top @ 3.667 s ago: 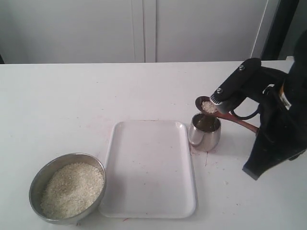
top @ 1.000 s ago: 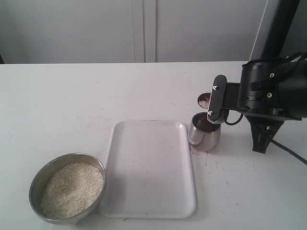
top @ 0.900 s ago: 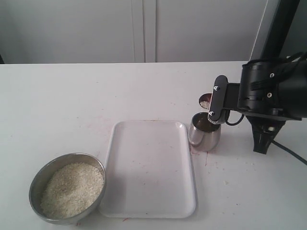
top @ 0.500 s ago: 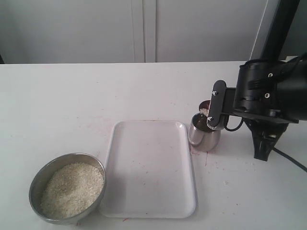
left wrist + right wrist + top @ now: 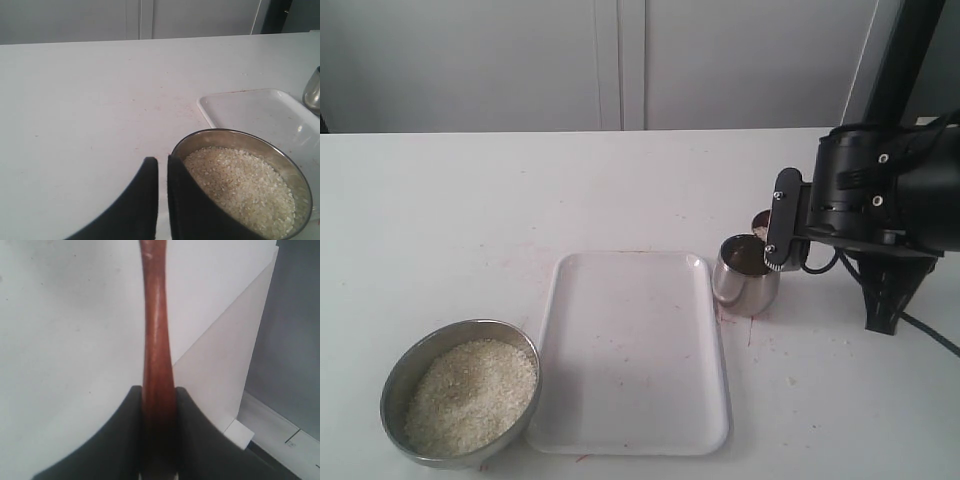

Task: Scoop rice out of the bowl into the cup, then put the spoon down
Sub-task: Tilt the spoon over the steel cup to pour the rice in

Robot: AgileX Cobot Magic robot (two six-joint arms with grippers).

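Reddish-brown wooden spoon (image 5: 156, 330) is clamped by its handle in your right hand (image 5: 159, 395), apparently tipping at the small shiny steel cup (image 5: 747, 278). Next, lay it gently on the counter (image 5: 470, 200).

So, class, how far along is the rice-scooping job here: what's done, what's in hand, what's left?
Done: the spoon is clamped in the right gripper, up at the cup. In hand: its head sits at the cup's rim, probably pouring; the cup's contents can't be seen. Left: set the spoon down. The bowl holds plenty of rice.
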